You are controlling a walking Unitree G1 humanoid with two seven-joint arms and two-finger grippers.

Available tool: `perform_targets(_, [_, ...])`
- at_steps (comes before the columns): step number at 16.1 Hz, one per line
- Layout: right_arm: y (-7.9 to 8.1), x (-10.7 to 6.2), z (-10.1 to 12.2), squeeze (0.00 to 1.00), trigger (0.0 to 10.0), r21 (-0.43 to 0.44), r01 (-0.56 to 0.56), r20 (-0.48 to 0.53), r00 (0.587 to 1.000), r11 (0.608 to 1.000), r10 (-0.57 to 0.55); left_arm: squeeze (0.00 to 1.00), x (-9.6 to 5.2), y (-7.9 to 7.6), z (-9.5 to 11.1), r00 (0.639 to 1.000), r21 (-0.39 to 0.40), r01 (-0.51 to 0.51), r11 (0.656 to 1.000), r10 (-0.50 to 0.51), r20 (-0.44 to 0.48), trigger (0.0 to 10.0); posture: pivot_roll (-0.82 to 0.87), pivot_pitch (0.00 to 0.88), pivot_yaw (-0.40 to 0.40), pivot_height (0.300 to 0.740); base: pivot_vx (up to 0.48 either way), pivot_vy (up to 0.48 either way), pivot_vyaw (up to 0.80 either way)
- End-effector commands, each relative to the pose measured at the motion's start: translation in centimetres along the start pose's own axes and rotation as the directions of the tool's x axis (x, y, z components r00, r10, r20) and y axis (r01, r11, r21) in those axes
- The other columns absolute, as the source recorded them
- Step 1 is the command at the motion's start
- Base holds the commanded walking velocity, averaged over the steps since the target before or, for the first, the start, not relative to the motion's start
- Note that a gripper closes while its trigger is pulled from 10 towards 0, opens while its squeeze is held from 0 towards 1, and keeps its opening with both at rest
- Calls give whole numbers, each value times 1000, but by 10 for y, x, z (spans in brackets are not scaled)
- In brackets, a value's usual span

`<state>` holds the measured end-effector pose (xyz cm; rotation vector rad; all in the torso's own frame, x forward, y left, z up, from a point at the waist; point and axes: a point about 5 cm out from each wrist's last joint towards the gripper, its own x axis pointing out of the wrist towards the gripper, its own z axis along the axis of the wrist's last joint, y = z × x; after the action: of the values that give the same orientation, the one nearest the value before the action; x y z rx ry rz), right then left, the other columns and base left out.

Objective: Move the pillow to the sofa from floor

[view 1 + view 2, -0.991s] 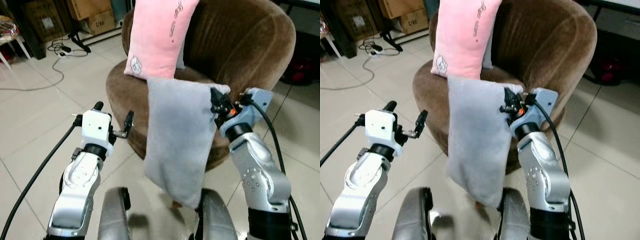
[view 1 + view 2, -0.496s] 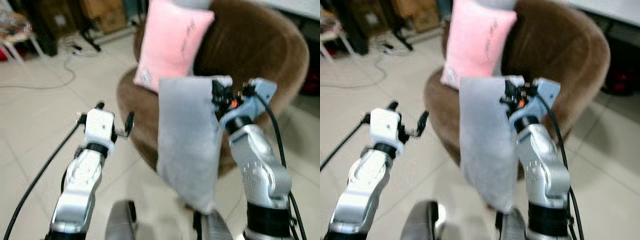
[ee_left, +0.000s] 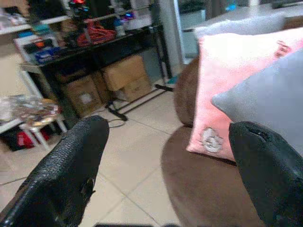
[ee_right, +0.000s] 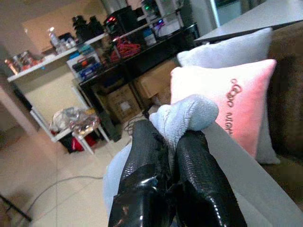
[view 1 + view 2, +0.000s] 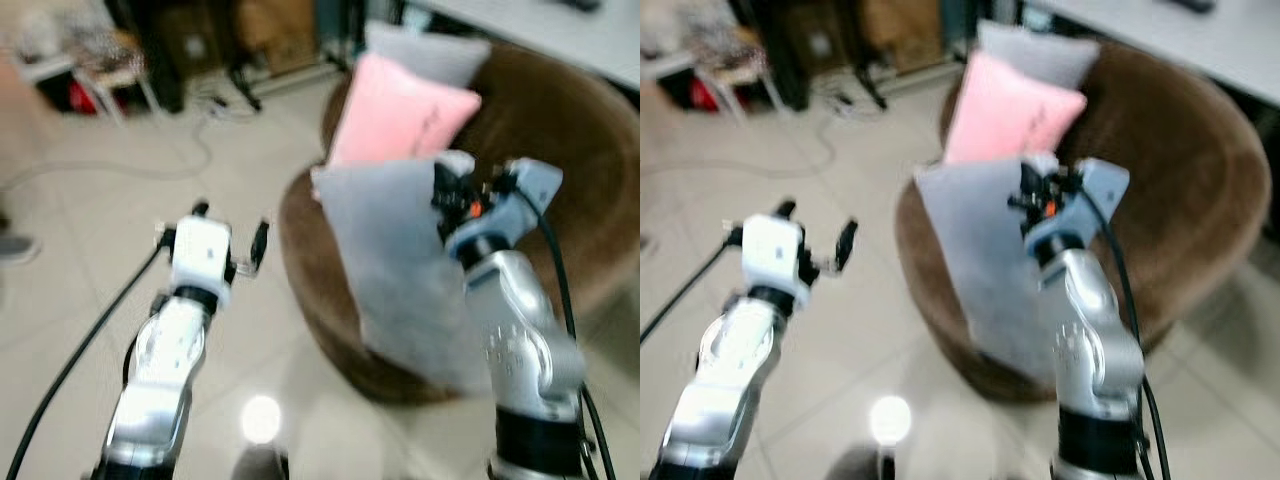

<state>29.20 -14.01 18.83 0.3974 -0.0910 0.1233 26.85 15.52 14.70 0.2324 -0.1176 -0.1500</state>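
In front of brown sofa [image 5: 560,150], left eye view: right gripper [image 5: 447,195] pinches top corner of grey pillow [image 5: 400,260]; pillow hangs off floor, long axis slanting down toward robot's right, over seat edge. Pink pillow [image 5: 400,110] behind.

Left wrist view: left gripper [image 3: 165,175] fingers spread, empty.

Right wrist view: fingers [image 4: 147,156] clamped on grey corner.

The held pillow [image 5: 400,260] was plain light grey. The sofa [image 5: 580,160] was brown. A pink pillow [image 5: 400,115] on it bore darker pink lettering and a small pale motif; a second grey pillow [image 5: 430,55] stood behind it. Gripper fingers [image 4: 147,156] were black, arms silver. The floor [image 5: 80,260] was pale beige tile. Boxes [image 3: 123,78] were brown cardboard.
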Motion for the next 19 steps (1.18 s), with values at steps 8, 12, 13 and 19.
perform_targets(8, [-13,-12,-14,0,10000,-142,88,-5,996,986,-89,82,3,6,-8,999,-5,45,999,-45,-23,10000,9,0,93,740,0,0,0])
perform_targets(12, [-32,-21,-16,0,10000,-184,182,20,983,966,-181,86,7,8,-9,997,17,69,997,-68,-20,10000,-7,0,118,740,0,0,0])
perform_targets(13, [-32,-23,-15,0,10000,-200,180,27,984,963,-179,90,7,6,-10,996,11,82,997,-82,-20,10000,-13,0,126,740,0,0,0])
perform_targets(19, [-32,-39,-13,0,10000,-265,217,80,976,940,-203,86,19,-9,-14,985,-9,171,985,-171,-8,10000,-106,0,201,740,0,0,0])
